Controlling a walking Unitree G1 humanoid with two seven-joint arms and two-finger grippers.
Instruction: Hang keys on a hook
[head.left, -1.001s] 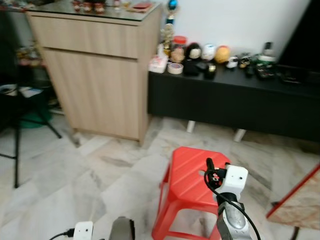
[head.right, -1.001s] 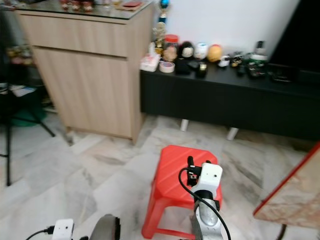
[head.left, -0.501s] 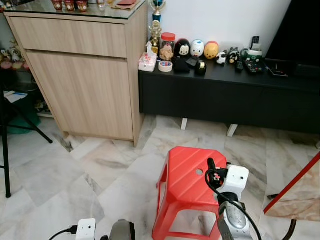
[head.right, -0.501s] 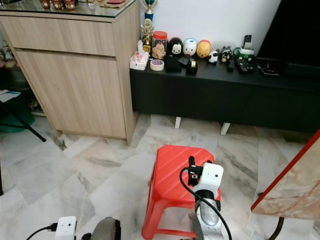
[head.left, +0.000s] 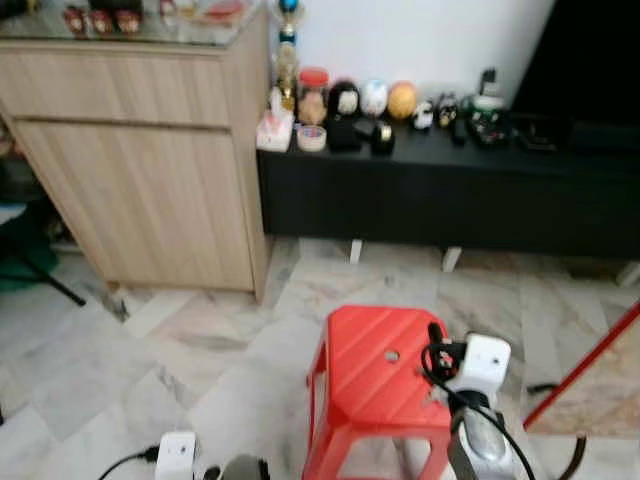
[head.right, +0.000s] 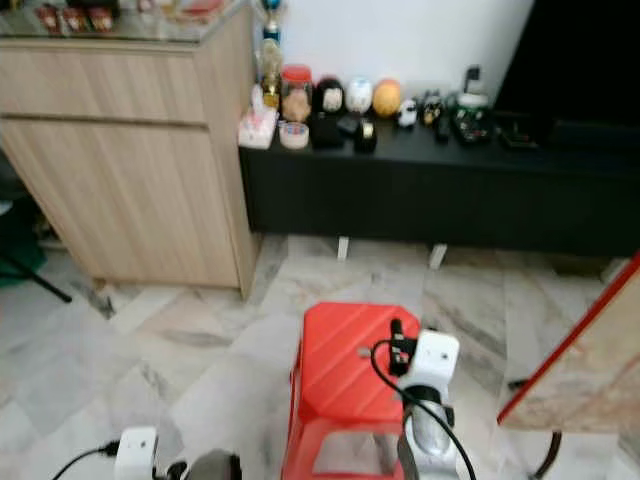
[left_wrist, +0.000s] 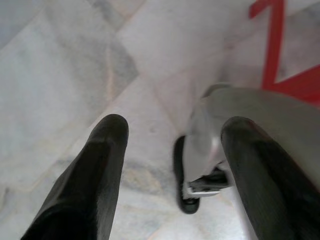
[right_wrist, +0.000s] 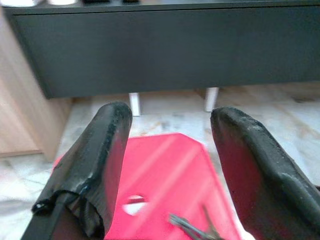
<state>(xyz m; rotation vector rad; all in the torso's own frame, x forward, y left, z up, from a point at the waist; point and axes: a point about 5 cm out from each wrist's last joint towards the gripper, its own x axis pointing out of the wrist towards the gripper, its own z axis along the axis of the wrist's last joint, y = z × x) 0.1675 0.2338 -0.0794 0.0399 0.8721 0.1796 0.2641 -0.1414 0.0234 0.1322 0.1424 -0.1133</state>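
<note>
right pincer (right_wrist: 167, 165) hangs spread and empty over the red stool (head.left: 385, 375), ready to pick: keys (right_wrist: 192, 229) lie on its seat at 6 o'clock. left pincer (left_wrist: 172, 175) idles apart above the floor. black bench (head.left: 450, 190) at 12.

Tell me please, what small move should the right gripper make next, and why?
Probably lower the right gripper toward the keys on the red stool. Its fingers are open and hold nothing, and the keys lie on the stool top just below them. No hook can be made out yet, so picking up the keys seems first. The left gripper hangs idle over the floor.
</note>
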